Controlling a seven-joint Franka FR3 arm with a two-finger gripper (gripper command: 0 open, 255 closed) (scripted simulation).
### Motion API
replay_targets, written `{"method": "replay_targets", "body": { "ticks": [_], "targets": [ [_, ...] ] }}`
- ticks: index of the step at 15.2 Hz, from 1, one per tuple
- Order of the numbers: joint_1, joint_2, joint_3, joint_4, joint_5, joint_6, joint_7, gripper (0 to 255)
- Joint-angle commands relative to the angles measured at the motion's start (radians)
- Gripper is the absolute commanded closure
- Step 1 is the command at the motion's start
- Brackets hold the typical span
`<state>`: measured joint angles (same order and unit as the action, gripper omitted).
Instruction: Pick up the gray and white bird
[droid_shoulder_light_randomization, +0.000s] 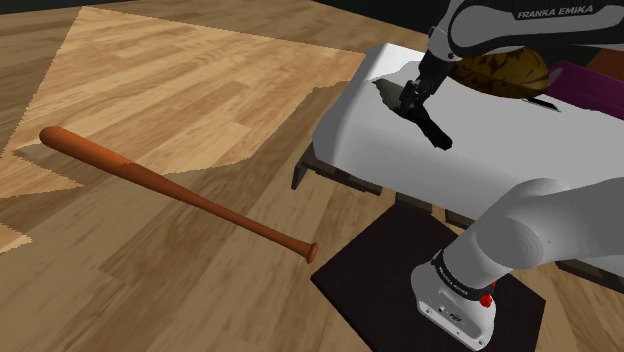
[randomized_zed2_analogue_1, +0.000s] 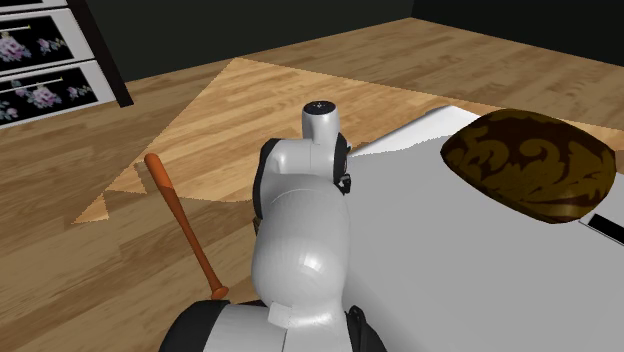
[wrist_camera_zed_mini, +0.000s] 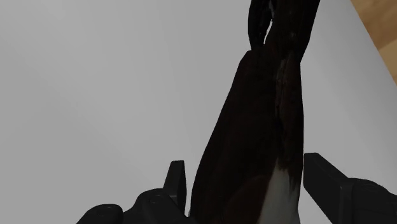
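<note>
The bird (droid_shoulder_light_randomization: 436, 131) looks dark brown to black with a white patch low on its body (wrist_camera_zed_mini: 254, 127). It is over the white bed (droid_shoulder_light_randomization: 500, 160), near the corner on the shoulder view's left. My gripper (droid_shoulder_light_randomization: 412, 98) reaches down from the upper right and is open around the bird, one black finger on each side of its body. In the wrist view the open fingers stand either side of the bird's white-patched end, and the long dark body runs away from the fingers over the bed sheet (wrist_camera_zed_mini: 95, 83).
A brown patterned pillow (droid_shoulder_light_randomization: 505, 68) (randomized_zed2_analogue_1: 535, 160) lies on the bed behind the gripper. A wooden baseball bat (droid_shoulder_light_randomization: 170, 190) (randomized_zed2_analogue_1: 185, 225) lies on the wood floor beside the bed. My stand sits on a dark mat (droid_shoulder_light_randomization: 375, 270). A floral-fronted cabinet (randomized_zed2_analogue_1: 40, 60) stands far off.
</note>
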<state>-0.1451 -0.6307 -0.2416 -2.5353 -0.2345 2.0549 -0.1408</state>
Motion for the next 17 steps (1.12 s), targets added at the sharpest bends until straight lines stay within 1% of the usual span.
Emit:
{"method": "replay_targets", "body": {
  "ticks": [1,7,17],
  "targets": [
    [0.000,0.002,0.000,-0.002,0.000,0.000,0.000,255],
    [0.000,0.003,-0.001,-0.002,0.000,0.001,-0.001,255],
    [0.008,-0.011,0.016,0.123,0.018,-0.137,-0.013,255]
  ]
}}
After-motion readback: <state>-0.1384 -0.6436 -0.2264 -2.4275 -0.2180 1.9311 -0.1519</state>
